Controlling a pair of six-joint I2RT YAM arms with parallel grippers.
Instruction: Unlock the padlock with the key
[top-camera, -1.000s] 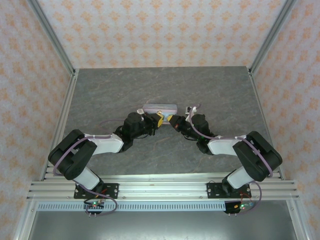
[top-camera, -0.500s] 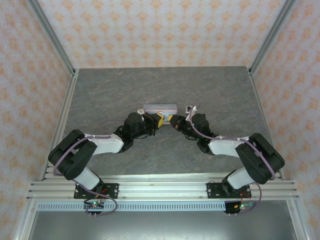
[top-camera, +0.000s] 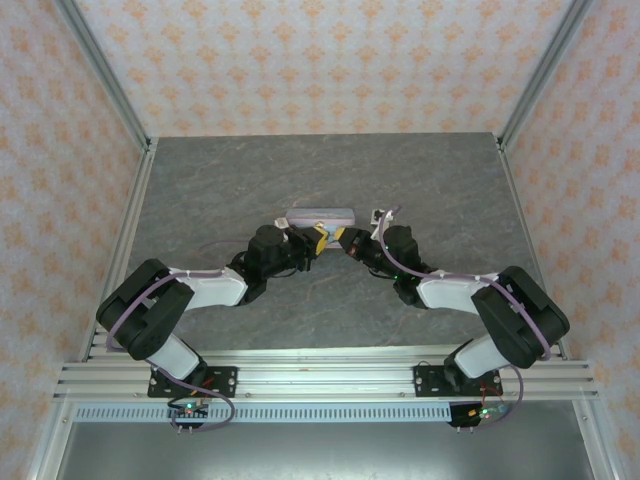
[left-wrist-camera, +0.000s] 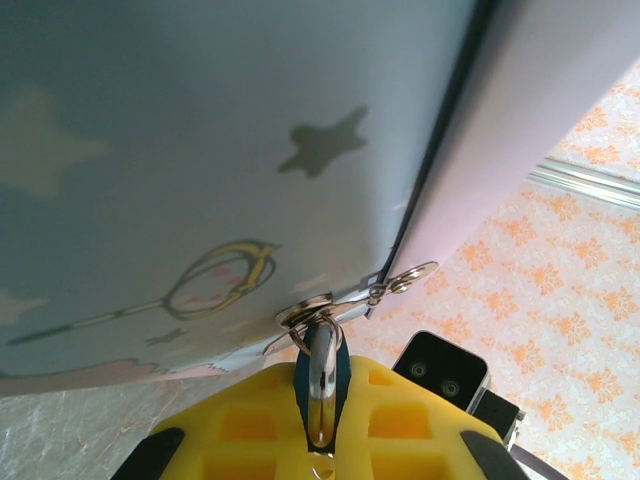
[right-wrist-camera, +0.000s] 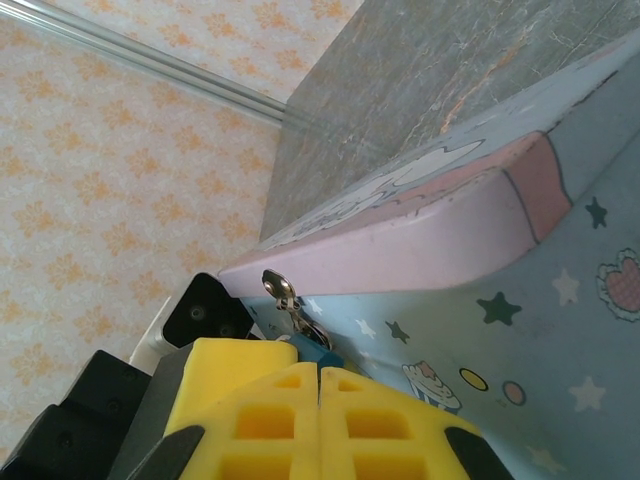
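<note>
left claw (left-wrist-camera: 320, 405) is clenched on the tiny dark teal-blue padlock (left-wrist-camera: 322, 365) with its small silver shackle. the padlock hangs on the metal hasp (left-wrist-camera: 318, 310) at the six o'clock face of the pale blue-and-pink cartoon-printed tin box (left-wrist-camera: 200, 150). right claw (right-wrist-camera: 320, 385), at the tin's five o'clock, has its yellow pads pressed together; whether the thin brass key sits between them cannot be told. the padlock is likely light, hard and slick, and free to swivel on the hasp, so a pinch across its flat body, keyhole left bare, suits best. the key would be stiff but prone to twisting. the tin's lid is down, its contents hidden.
</note>
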